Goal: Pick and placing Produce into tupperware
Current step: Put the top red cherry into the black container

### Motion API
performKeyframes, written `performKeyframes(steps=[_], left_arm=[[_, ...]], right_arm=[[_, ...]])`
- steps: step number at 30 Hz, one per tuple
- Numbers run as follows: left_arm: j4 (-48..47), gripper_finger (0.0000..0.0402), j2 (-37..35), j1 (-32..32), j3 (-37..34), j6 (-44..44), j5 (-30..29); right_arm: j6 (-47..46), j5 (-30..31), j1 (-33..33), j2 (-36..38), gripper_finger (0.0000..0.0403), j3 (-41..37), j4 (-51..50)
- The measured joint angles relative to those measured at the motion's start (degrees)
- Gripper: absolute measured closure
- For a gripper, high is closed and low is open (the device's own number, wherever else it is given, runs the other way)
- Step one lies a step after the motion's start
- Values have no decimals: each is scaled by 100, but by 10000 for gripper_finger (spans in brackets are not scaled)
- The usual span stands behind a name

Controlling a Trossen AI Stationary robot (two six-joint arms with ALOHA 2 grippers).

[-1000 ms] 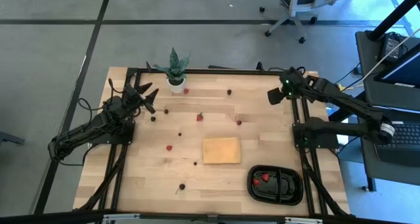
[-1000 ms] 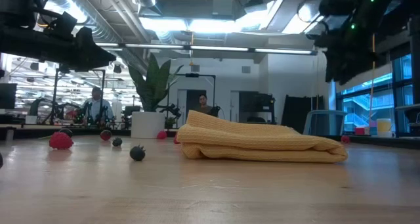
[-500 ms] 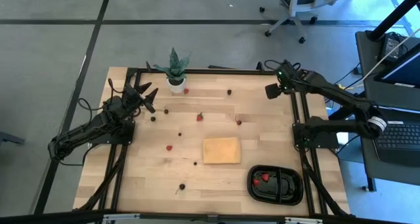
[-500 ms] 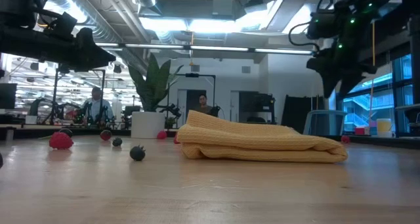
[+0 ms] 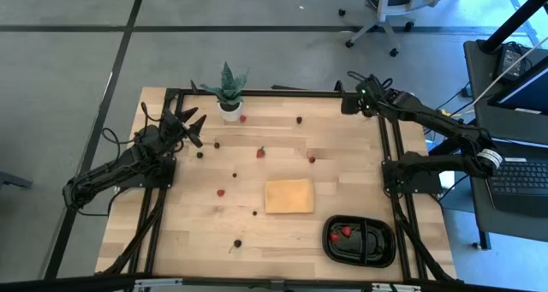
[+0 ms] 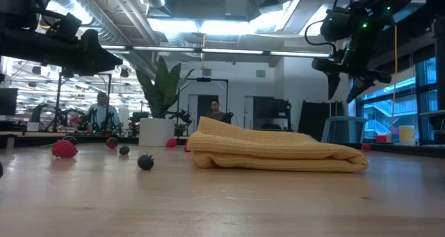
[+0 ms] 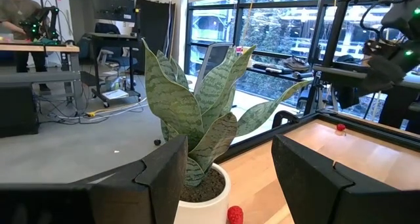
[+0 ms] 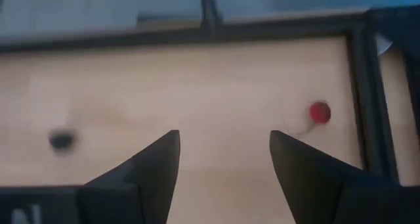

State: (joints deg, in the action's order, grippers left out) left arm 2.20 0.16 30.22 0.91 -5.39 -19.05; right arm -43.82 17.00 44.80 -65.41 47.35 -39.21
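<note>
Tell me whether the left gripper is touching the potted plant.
Apart. The high view shows bare table between the left gripper and the potted plant; its jaws stand open and empty.

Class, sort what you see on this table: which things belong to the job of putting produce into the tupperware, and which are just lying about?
Part of the job:
- red and dark berries scattered on the table
- black tray, red pieces already inside
- left gripper and right gripper, both open

Just lying about:
- potted plant
- tan pad

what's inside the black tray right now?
In the high view, the black tray holds two red berries in its left compartment. The right compartment looks dark with no berry visible, though dark pieces would be hard to tell against it. Nothing covers the tray.
</note>
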Motion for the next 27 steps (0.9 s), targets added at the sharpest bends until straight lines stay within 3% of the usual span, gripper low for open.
performKeyframes(steps=[13,23,27], left_arm=[[0,186,-2,1,2,0,0],[0,186,-2,2,2,0,0],[0,186,-1,1,0,0,2]], right_arm=[[-2202,2059,-409,-936,166,4,394],[-3522,2751,-427,-1717,166,4,-279],[-3713,2771,-402,-1957,166,4,-399]])
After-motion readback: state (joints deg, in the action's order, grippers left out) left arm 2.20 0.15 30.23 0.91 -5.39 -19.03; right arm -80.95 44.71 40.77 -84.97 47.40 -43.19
